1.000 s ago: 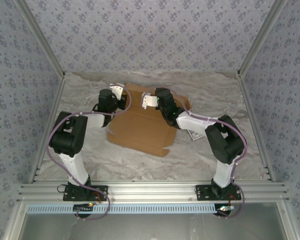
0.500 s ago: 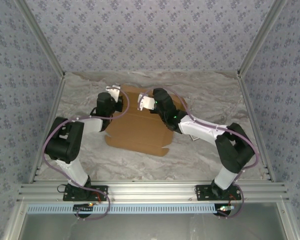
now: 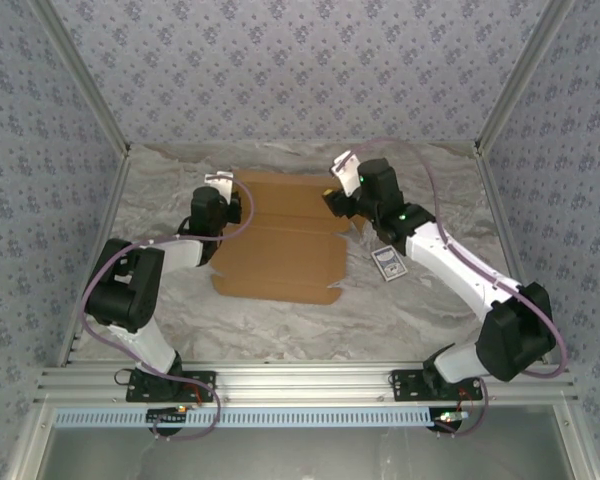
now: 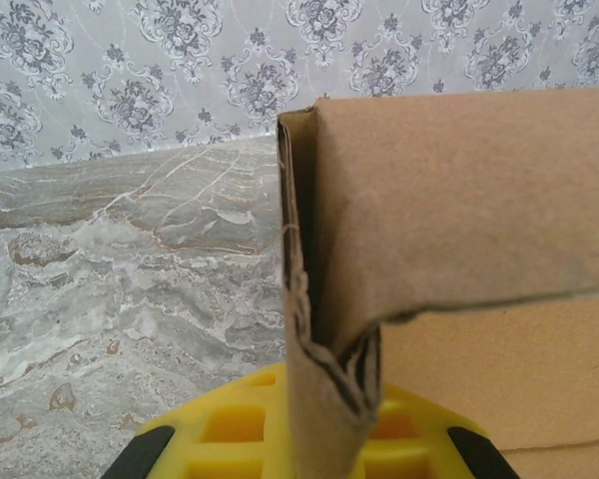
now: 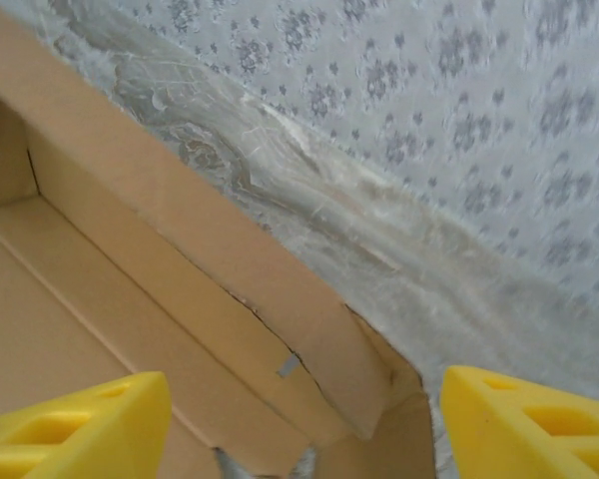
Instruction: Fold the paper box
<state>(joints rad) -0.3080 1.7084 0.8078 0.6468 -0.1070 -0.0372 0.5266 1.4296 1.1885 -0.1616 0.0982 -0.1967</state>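
Pinches a raised flap of the paper box (image 3: 280,250) tight in the left tool (image 4: 324,449). Holds the right tool (image 5: 304,424) released, fingers (image 5: 80,419) wide, box wall just ahead. Lies on the worktop (image 3: 420,300) between both tools.

Grey-blue floral wallpaper covers the far wall (image 3: 300,70) and both side walls. The worktop (image 3: 420,310) carries a wrinkled, marble-patterned grey-white covering. An aluminium rail (image 3: 300,380) spans its near edge. Light is soft and even.

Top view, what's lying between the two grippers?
The paper box, its far part spanning from the left gripper to the right gripper, in the top view.
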